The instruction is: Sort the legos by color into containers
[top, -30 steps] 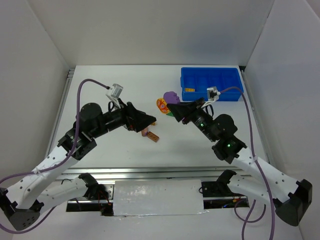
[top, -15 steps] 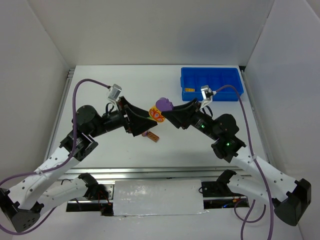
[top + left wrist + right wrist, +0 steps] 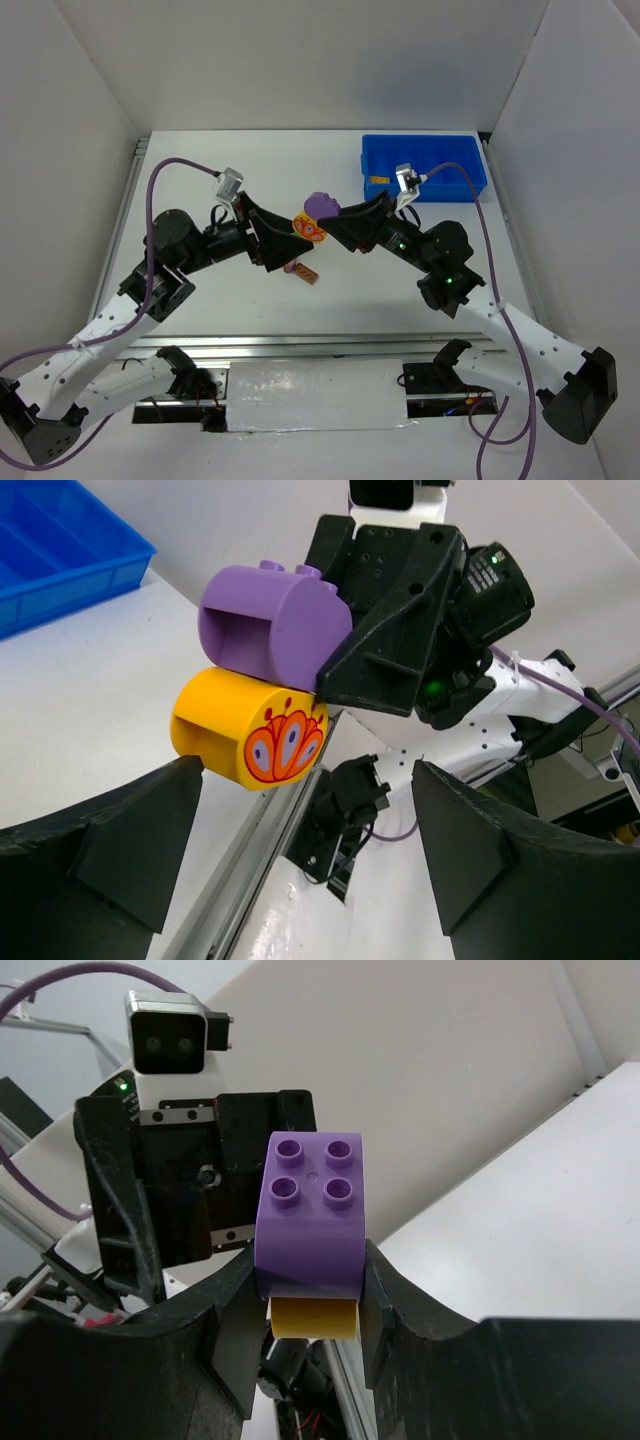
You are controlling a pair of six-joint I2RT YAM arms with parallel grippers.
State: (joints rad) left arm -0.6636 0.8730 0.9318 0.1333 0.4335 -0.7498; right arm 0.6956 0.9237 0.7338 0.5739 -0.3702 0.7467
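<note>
My right gripper (image 3: pixel 335 222) is shut on a rounded purple lego (image 3: pixel 322 205) with a yellow lego (image 3: pixel 310 228), printed with an orange pattern, stuck under it, both held above the table. In the right wrist view the purple lego (image 3: pixel 308 1215) sits between the fingers with the yellow one (image 3: pixel 315 1318) below. My left gripper (image 3: pixel 288 242) is open and faces the stack. In the left wrist view the yellow lego (image 3: pixel 250 730) hangs just above one wide-apart finger (image 3: pixel 120 840). A brown-orange lego (image 3: pixel 304 272) lies on the table below.
The blue tray (image 3: pixel 465 160) stands at the back right, with a small orange piece (image 3: pixel 377 180) in its left compartment. It also shows in the left wrist view (image 3: pixel 60 550). White walls enclose the table on three sides.
My right gripper has lifted the purple and yellow stack and carried it left toward my left gripper. My left gripper has risen and turned to face the stack.
</note>
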